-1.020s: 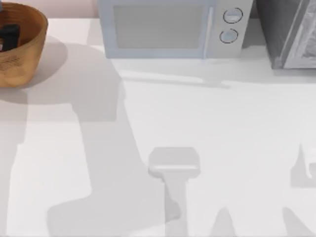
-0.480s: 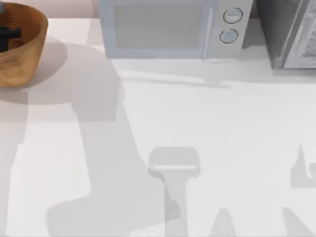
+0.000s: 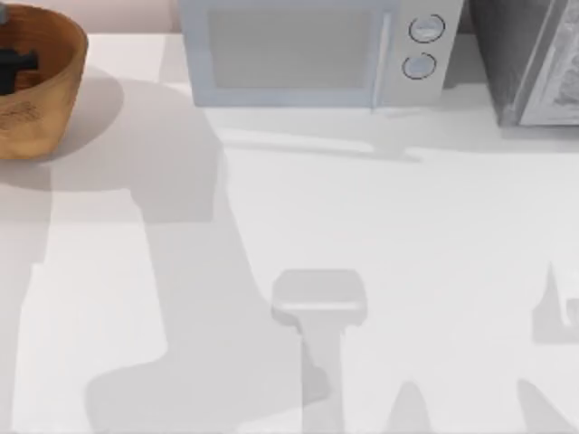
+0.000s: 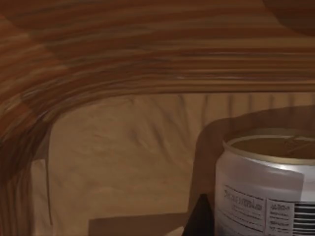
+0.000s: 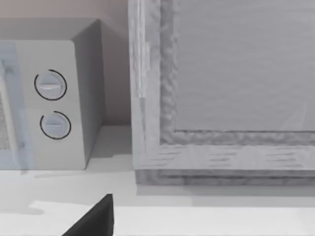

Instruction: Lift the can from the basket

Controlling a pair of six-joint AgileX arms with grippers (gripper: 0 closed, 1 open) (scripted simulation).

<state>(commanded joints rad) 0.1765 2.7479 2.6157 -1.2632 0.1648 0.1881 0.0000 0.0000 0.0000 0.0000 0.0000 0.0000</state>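
- The can (image 4: 266, 184) stands upright on the floor of the basket (image 3: 45, 108), which sits at the far left corner of the table (image 3: 407, 235). Its long axis runs vertical, so we judge that the coming lift should go straight up.
- In the left wrist view the can has a dull gold top inside a raised rim, pale silver sides, and a printed label with a barcode. It looks undented and level.
- Our left gripper (image 3: 11, 68) is down inside the basket, seen from above as a dark shape over the bowl. One dark fingertip (image 4: 199, 219) shows just beside the can's side; whether it touches we cannot tell, and we cannot tell if the fingers are spread or closed on the can.
- The basket's smooth wooden wall (image 4: 123, 59) curves close behind the can, leaving little room to swing sideways.
- The left arm is plainly the nearer one. Our right gripper (image 5: 93, 219) is parked well apart at the right, facing the microwave (image 3: 308, 54) and a grey cabinet (image 3: 534, 63); its finger state cannot be told.
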